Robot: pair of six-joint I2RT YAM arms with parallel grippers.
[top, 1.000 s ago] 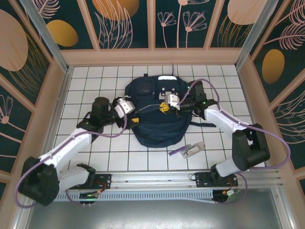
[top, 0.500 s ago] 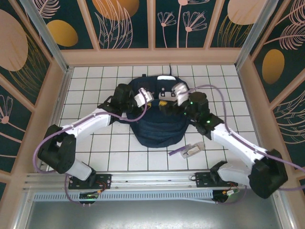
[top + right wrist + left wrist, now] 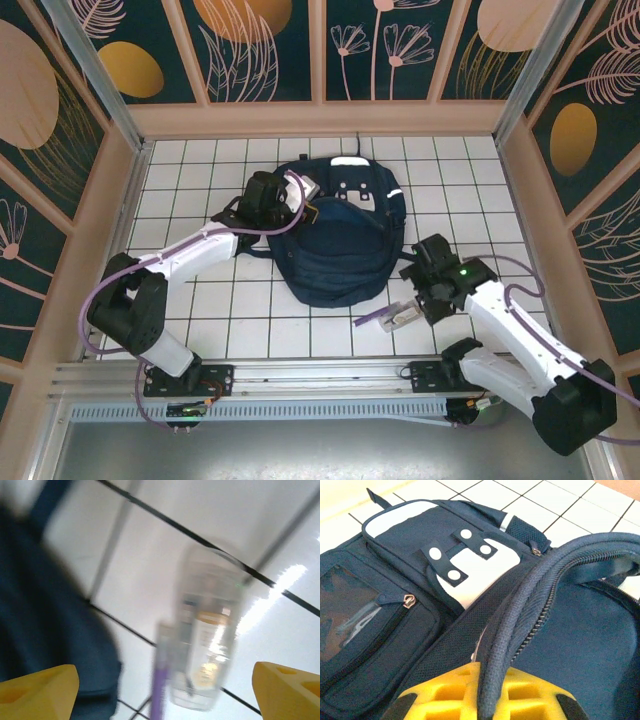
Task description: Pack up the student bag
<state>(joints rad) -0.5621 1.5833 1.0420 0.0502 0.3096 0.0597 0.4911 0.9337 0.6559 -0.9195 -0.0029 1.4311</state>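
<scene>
Am pinching zipper rim of student bag, lying mid-table toward far side, in my left gripper. My right gripper hanging wide over clear case, near right of bag. Risk: rim slipping free, mouth closing; case skidding on glossy tile.

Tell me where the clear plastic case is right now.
Top view, right of centre: the clear plastic case lies on the white tiled table off the near right corner of the navy-blue fabric backpack, purple pen alongside, beneath the open right gripper.

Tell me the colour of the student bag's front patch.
Light grey, almost white; the patch shows best in the left wrist view.
</scene>
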